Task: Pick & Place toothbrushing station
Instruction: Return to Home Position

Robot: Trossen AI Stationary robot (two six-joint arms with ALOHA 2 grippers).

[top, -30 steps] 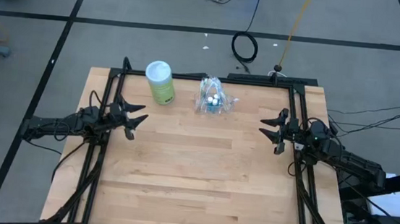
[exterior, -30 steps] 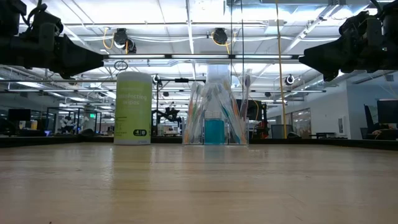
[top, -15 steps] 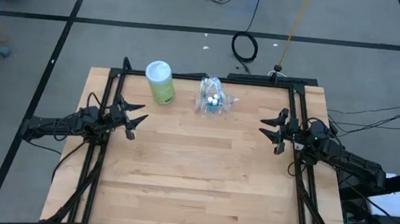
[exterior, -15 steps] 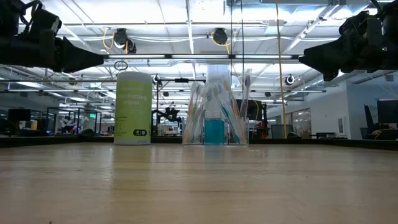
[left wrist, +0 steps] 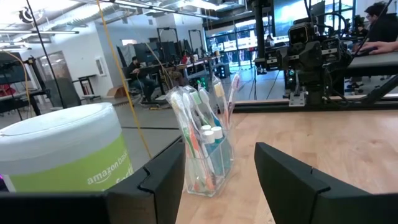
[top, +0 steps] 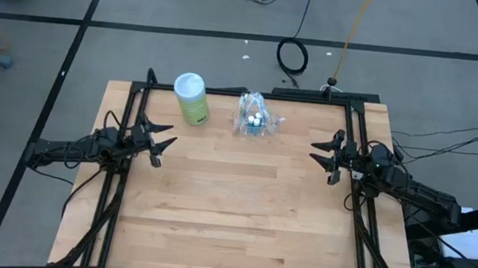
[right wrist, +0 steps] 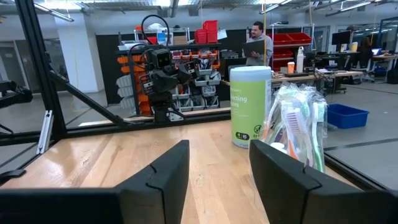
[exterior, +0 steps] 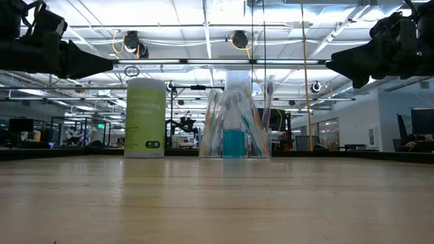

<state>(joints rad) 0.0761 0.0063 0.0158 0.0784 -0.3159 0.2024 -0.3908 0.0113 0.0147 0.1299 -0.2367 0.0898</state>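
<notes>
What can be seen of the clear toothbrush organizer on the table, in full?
The clear organizer looks like rigid, smooth transparent plastic. It stands upright near the far edge of the wooden table, beside but apart from the green-and-white canister. It is packed with toothbrushes, heads up, with white, green, blue and orange handles, plus small blue tubes with white caps. Only the table touches it.

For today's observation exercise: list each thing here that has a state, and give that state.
Wipes tub: upright, lid on.
Toothbrush holder: upright, filled.
Left gripper: open, empty, raised at the table's left edge.
Right gripper: open, empty, raised at the right edge.
</notes>
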